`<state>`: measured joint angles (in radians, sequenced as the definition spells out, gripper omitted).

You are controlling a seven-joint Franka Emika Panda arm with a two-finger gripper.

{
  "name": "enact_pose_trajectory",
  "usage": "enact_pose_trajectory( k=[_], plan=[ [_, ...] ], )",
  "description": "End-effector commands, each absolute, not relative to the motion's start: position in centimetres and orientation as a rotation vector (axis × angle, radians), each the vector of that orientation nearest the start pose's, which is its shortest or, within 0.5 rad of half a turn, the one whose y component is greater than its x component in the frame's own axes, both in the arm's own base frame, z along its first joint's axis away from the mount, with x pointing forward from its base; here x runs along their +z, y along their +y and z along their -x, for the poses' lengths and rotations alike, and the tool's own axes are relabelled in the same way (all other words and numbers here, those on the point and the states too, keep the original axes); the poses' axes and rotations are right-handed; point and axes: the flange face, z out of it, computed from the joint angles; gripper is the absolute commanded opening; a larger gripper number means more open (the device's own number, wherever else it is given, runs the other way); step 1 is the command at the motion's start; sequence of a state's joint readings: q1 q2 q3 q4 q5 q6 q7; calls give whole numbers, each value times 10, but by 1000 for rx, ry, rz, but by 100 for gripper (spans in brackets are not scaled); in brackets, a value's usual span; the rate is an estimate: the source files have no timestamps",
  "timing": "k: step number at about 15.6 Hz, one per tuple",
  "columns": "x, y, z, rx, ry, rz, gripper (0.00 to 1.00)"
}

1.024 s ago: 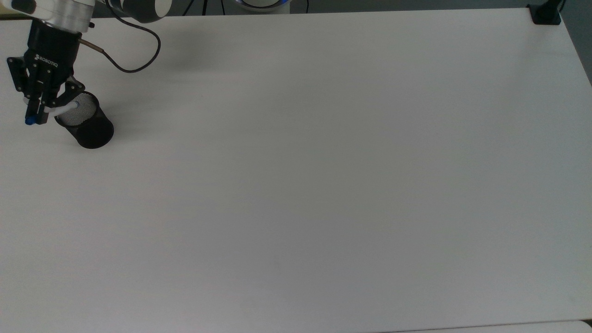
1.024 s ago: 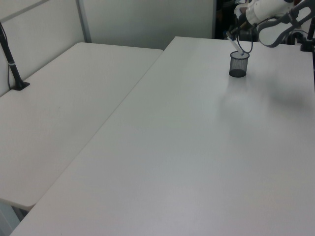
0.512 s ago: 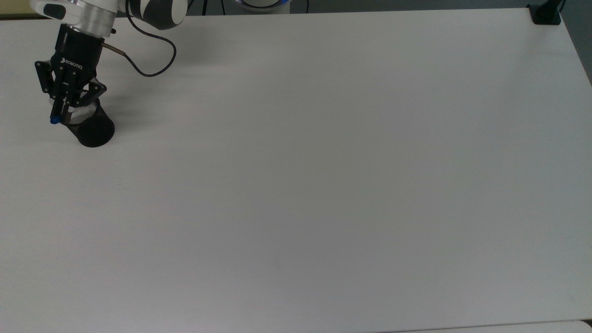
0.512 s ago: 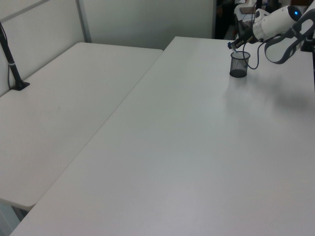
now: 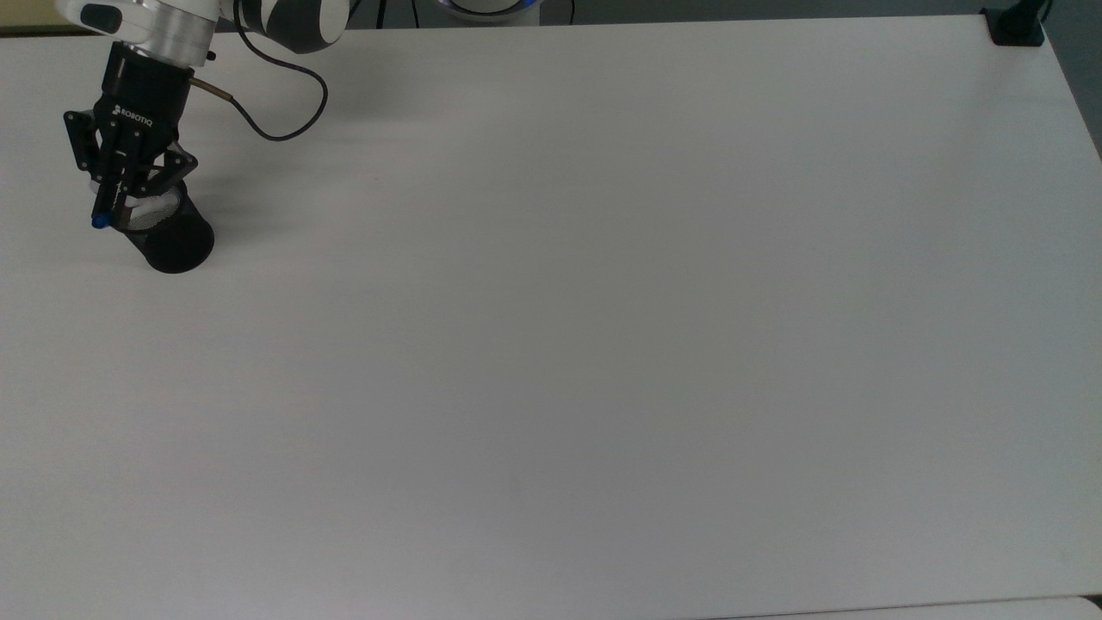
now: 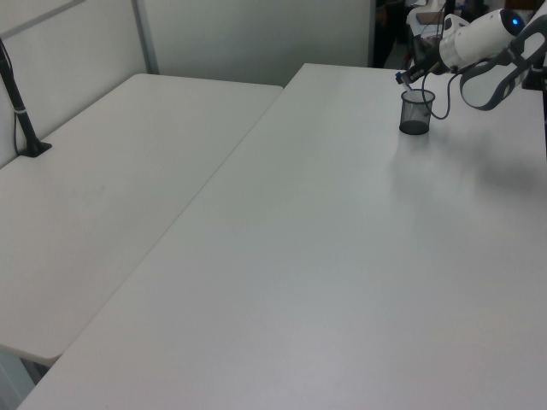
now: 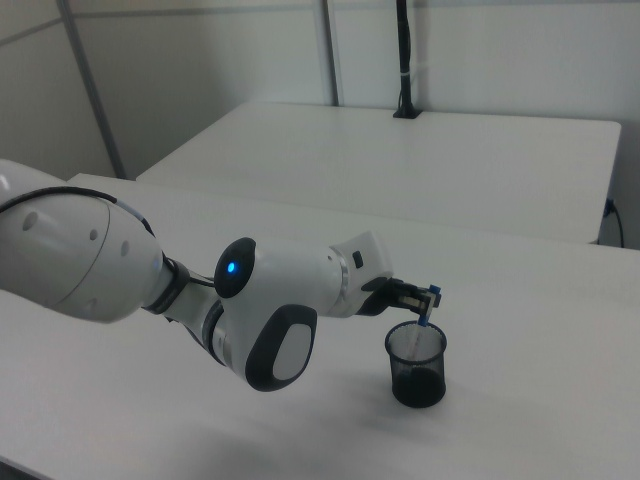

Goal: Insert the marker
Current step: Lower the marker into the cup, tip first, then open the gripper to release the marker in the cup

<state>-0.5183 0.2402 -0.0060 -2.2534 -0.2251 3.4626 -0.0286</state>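
Observation:
A black mesh cup [image 5: 176,245] stands near the far left edge of the white table [image 5: 551,344] in the top view. My gripper [image 5: 116,211] hovers over the cup's mouth, shut on the marker [image 5: 99,222], whose blue end sticks out past the fingers. In the right view the marker [image 7: 424,318] slants down from the gripper [image 7: 425,297], and its lower end is inside the rim of the cup [image 7: 417,375]. The left view has the cup [image 6: 416,115] at the far right, with the gripper [image 6: 408,77] and marker [image 6: 399,77] just above it.
A black cable [image 5: 275,129] loops from the wrist over the table behind the cup. A black mount [image 5: 1016,26] sits at the top view's far right corner. A second white table [image 6: 111,188] with a black post [image 6: 21,120] stands alongside.
Over the last second the gripper moved down and slightly toward the top view's right, onto the cup's mouth, and the marker swung steeper into the rim. Almost nothing has moved in the last half second.

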Motion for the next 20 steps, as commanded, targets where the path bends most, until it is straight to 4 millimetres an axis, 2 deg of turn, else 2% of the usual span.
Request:
enact_pose_trajectory(
  k=[1, 3, 8, 12, 15, 20],
  plan=[
    [396, -268, -520, -1602, 444, 2986, 100],
    [404, -268, -522, -1624, 444, 2977, 100],
    [401, -268, -521, -1617, 449, 2977, 100],
    [409, -265, -523, -1631, 442, 2971, 100],
    [437, -261, -533, -1634, 480, 2949, 100],
    [466, -250, -556, -1557, 558, 2933, 100]
  ],
)
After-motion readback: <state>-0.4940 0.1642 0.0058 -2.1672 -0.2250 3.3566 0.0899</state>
